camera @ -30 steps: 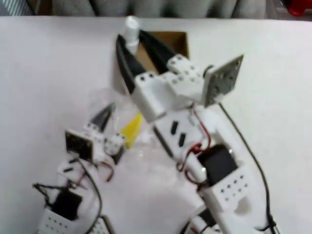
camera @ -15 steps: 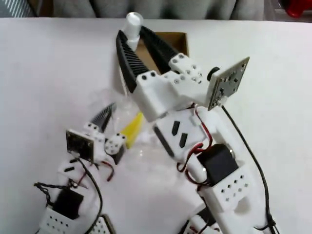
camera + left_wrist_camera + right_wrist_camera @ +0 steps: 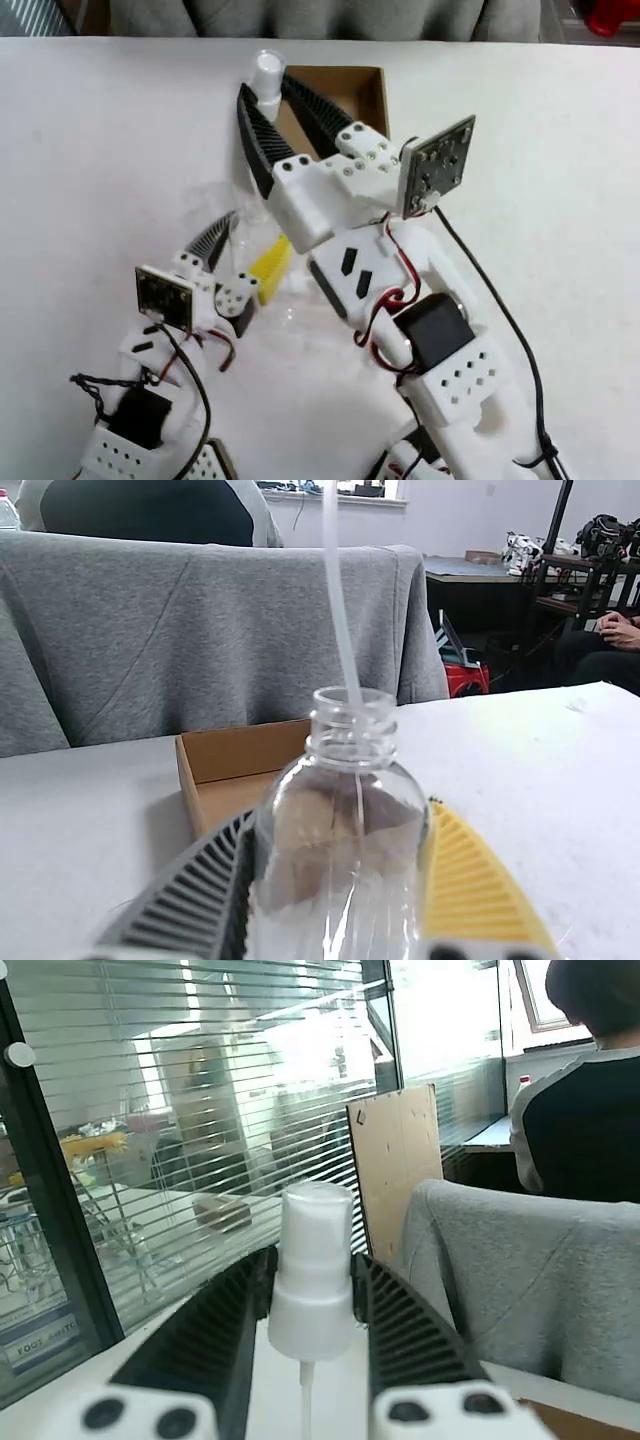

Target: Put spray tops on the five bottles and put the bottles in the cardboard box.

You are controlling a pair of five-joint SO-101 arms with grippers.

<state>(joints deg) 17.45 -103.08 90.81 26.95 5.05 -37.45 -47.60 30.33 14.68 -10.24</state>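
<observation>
High view, spray top (image 3: 267,70), right gripper (image 3: 267,87) shifted

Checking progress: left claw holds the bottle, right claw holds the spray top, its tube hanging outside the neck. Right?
No: the tube runs into the neck, per the left wrist view. The left claw holds the bottle, right claw the spray top.

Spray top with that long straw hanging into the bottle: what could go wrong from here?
1. The thin tube is in the neck of the bottle, but the spray top sits high above. Lowered off-centre, the tube could bend or the top could seat crooked.
2. The right hand pinches the spray top by its smooth sides, so it might slip when pressed.
3. The left hand holds slick clear plastic. The bottle might tilt under the push.
</observation>
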